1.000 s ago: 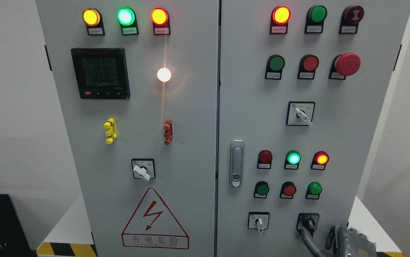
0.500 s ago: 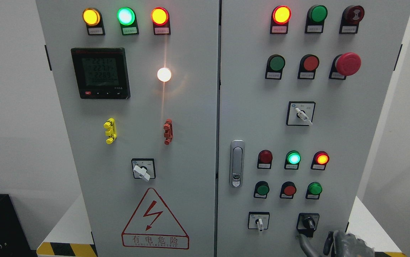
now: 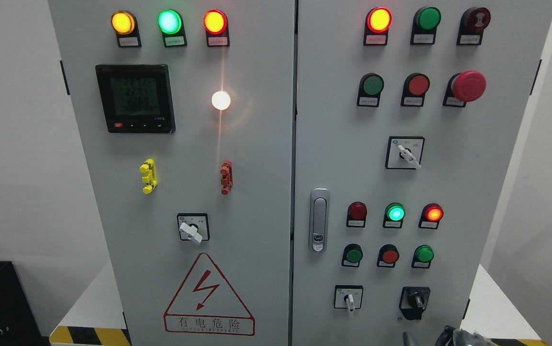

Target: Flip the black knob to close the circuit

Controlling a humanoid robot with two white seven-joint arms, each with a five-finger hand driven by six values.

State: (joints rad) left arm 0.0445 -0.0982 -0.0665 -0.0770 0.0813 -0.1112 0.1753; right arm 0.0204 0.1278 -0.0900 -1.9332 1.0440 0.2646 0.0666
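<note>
Black knob (image 3: 415, 301) at 5 o'clock on the right door, pointer vertical, clear panel all round. Right hand (image 3: 463, 335) just showing at the bottom edge below it, not touching; finger state can't tell. White selector switches: three.

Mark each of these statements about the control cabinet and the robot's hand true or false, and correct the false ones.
1. The black rotary knob sits at the lower right of the grey cabinet's right door. True.
2. The robot's right hand is gripping the black knob. False: it is at the bottom edge below the knob, apart from it.
3. The large red mushroom button is on the left door. False: it is on the right door, upper right.
4. The white round lamp on the left door is lit. True.
5. The digital meter with the dark screen is blank. False: it shows digits.
</note>
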